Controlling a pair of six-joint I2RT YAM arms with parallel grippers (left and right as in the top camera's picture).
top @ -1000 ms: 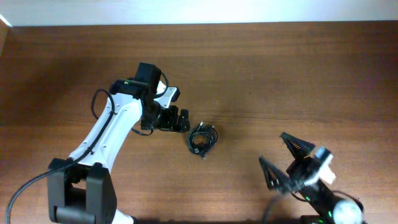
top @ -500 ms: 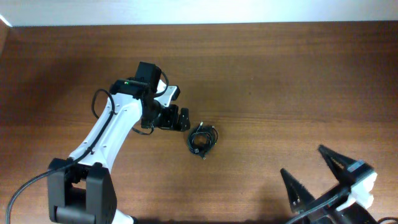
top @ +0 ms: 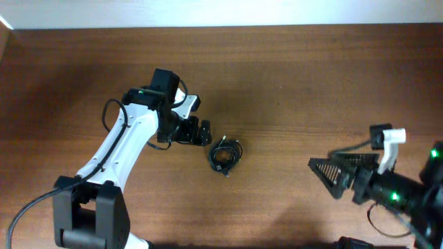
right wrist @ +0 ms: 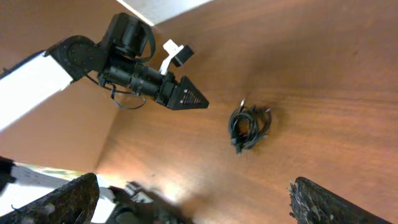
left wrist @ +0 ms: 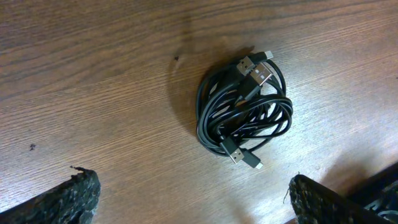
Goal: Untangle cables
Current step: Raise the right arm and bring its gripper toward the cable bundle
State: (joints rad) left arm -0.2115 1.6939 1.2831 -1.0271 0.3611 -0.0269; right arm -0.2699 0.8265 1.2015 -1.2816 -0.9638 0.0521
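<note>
The cables [top: 225,153] lie as one small knotted black bundle on the wooden table [top: 311,76], near its middle. In the left wrist view the cables [left wrist: 244,112] show several small plug ends, and they rest just ahead of my open left gripper [left wrist: 193,200]. Seen from overhead, the left gripper [top: 205,133] hovers just left of the bundle without touching it. My right gripper [top: 324,177] is open at the lower right, pointing left and well away from the bundle. The right wrist view shows the cables [right wrist: 250,126] far beyond the open right gripper [right wrist: 193,205], which holds nothing.
The white left arm [top: 118,149] reaches in from the lower left, with its own thick black cable [top: 28,207] beside it. A pale wall strip [top: 221,12] runs behind the table's back edge.
The right arm has swung up from the bottom edge, and its fingers now point left toward the bundle. The left arm and the cables have not moved.
</note>
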